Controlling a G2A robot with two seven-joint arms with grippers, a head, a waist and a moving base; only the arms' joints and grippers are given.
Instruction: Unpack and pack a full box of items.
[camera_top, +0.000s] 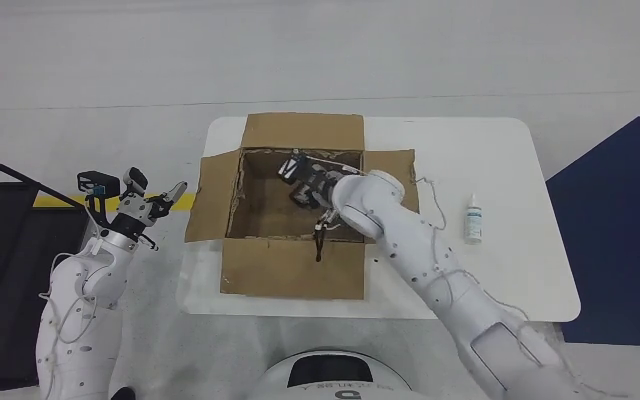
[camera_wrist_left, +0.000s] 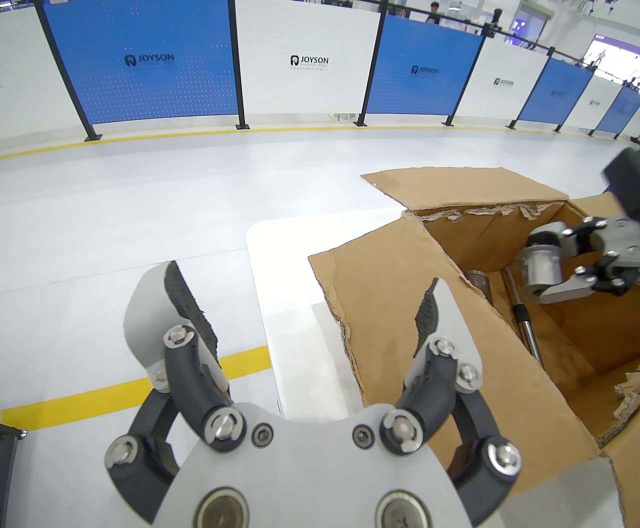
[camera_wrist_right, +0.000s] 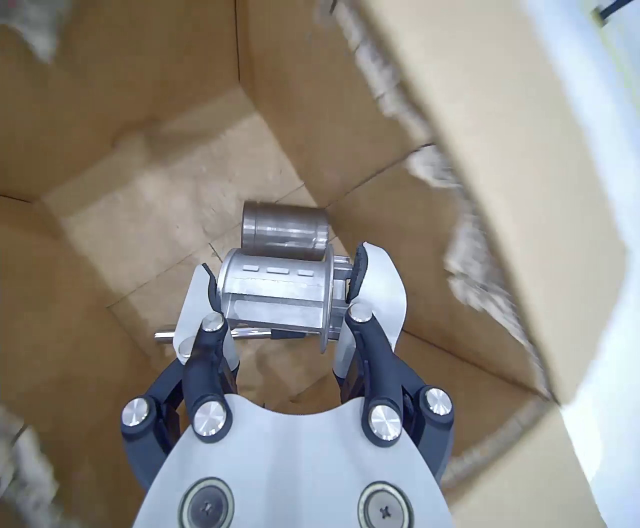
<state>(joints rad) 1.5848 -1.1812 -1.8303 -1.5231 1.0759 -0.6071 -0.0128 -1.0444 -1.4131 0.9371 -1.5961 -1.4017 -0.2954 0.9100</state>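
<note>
An open cardboard box stands on the white table, all flaps folded outward. My right gripper is down inside the box, shut on a flanged metal cylinder; the same part shows in the left wrist view as the metal cylinder. A second, plain metal cylinder lies on the box floor just beyond it, and a thin metal rod lies on the box floor. My left gripper hangs open beside the table's left edge, outside the box flap, holding nothing.
A small white spray bottle lies on the table to the right of the box. Torn cardboard edges line the box opening. Blue and white barrier panels ring the floor beyond.
</note>
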